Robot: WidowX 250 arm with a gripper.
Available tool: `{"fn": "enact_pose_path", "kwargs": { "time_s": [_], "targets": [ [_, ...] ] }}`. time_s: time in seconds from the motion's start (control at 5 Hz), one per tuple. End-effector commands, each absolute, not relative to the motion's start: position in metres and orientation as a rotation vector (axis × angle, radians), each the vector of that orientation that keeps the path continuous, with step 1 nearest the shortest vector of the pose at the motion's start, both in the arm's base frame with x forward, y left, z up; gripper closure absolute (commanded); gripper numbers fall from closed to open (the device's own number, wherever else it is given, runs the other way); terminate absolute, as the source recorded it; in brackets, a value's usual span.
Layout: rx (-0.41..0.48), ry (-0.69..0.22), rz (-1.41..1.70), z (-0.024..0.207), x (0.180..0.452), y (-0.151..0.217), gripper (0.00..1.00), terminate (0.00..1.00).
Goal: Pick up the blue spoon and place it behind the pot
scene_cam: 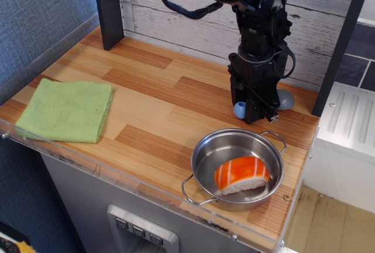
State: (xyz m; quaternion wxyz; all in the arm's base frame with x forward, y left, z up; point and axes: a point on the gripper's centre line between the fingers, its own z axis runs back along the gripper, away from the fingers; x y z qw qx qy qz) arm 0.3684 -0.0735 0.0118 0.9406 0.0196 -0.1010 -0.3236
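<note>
Nearest the front edge of the desk [152, 106], the pot [234, 168] holds an orange-striped toy [241, 175]. Just beyond it, the tool [253, 109] is clenched on the blue spoon [240, 109], low behind the pot. Placement step judged in hand; next, release onto the desk, then lift clear.

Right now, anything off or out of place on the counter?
Nothing spilled or damaged. The blue spoon sits crosswise at the fingers behind the pot, which holds a piece of toy sushi. The green cloth lies flat.
</note>
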Motion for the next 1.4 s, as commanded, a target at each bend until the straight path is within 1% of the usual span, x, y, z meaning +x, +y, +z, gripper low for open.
{"fn": "enact_pose_path", "kwargs": {
  "time_s": [0.0,0.2,0.4,0.8,1.2],
  "targets": [
    [0.046,-0.208,-0.632,0.026,0.361,-0.070,0.00,0.00],
    [0.042,-0.209,-0.622,0.027,0.360,-0.068,0.00,0.00],
    [0.019,-0.238,-0.612,0.041,0.360,-0.066,0.00,0.00],
    [0.021,-0.334,-0.599,0.090,0.359,-0.062,0.00,0.00],
    [0.006,-0.417,-0.554,0.138,0.342,-0.051,0.00,0.00]
  ]
}}
